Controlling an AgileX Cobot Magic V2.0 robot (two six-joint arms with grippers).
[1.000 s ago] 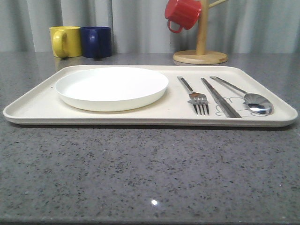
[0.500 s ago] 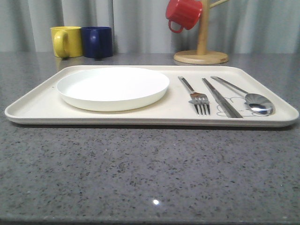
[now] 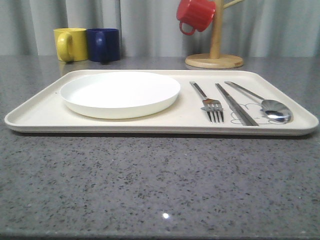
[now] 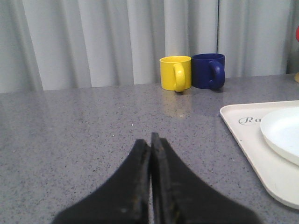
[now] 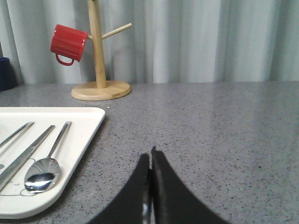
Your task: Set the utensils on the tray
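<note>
In the front view we find the large rectangular cream tray with a low raised rim (image 3: 35, 117) spanning the middle of the frame on the speckled grey countertop (image 3: 160, 190). The round shallow white plate (image 3: 120, 92) sits on its left half. On its right half lie the slim silver four-tined fork (image 3: 209, 103), the pair of long flat metal sticks (image 3: 235, 104) and the oval-bowled silver spoon (image 3: 267, 106), side by side and apart, handles pointing away from us. We judge the laying-out finished: every utensil rests inside the rim, set like a place setting beside the plate. At the upper left stand a yellow mug (image 3: 70, 44) and a dark blue mug (image 3: 103, 44), touching or nearly so; at the upper right a red mug (image 3: 196, 15) hangs from a wooden mug tree (image 3: 215, 55). All are behind the tray and block nothing.

In the left wrist view, the left gripper (image 4: 150, 140), at lower centre, has its black fingers pressed together on nothing, over bare countertop. The tray's corner and the plate's edge enter at the right.

In the right wrist view, the right gripper (image 5: 150, 156), at lower centre, is likewise closed and empty, off the tray. The spoon, sticks and fork handle lie at lower left, the mug tree at upper left.
</note>
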